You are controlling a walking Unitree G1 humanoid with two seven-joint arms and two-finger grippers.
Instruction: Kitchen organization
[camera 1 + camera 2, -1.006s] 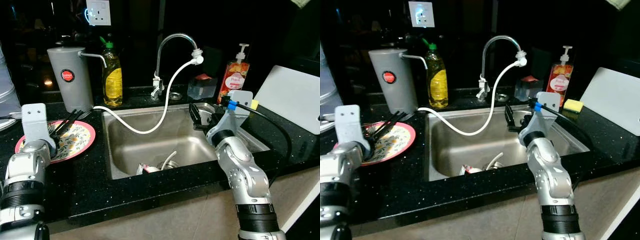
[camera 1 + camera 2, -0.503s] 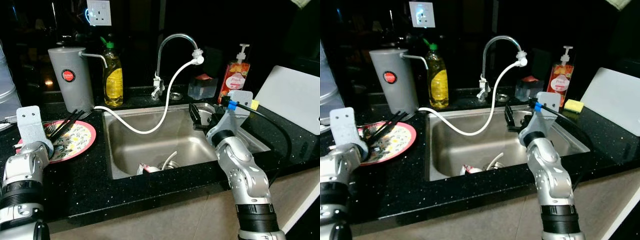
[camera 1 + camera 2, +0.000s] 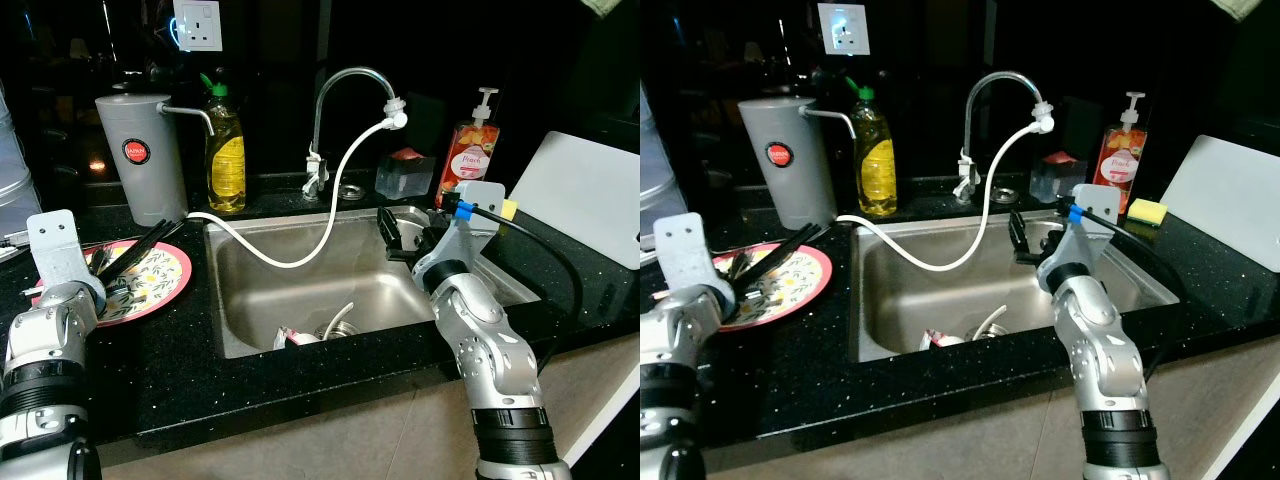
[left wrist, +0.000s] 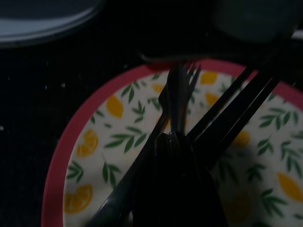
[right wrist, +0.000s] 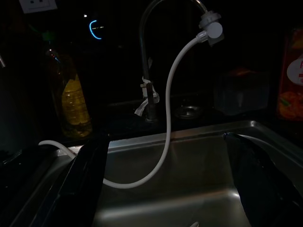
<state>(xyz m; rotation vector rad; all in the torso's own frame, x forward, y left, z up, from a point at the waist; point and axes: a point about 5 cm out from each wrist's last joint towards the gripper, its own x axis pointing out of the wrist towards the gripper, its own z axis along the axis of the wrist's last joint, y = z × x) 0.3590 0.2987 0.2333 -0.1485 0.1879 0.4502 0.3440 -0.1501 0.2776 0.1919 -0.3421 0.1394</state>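
Note:
A red-rimmed plate with a lemon pattern (image 3: 165, 285) lies on the black counter left of the sink. Black chopsticks (image 3: 150, 238) and a dark fork (image 4: 182, 82) rest on it. My left gripper (image 4: 173, 138) is low over the plate, its fingers shut together on the fork's neck, with the tines sticking out past the tips. My right gripper (image 3: 398, 232) hovers open over the right side of the steel sink (image 3: 290, 290), holding nothing. Its fingers (image 5: 90, 175) stand wide apart.
A white hose (image 3: 335, 215) runs from the faucet (image 3: 345, 80) across the sink to the counter. Behind stand a grey jug (image 3: 140, 155), a yellow dish soap bottle (image 3: 225, 150) and a pump bottle (image 3: 468, 150). A white cutting board (image 3: 585, 195) leans at the right. Small items lie by the drain (image 3: 300, 337).
My left arm has drawn a little to the left and back over the plate. The right arm has stayed still.

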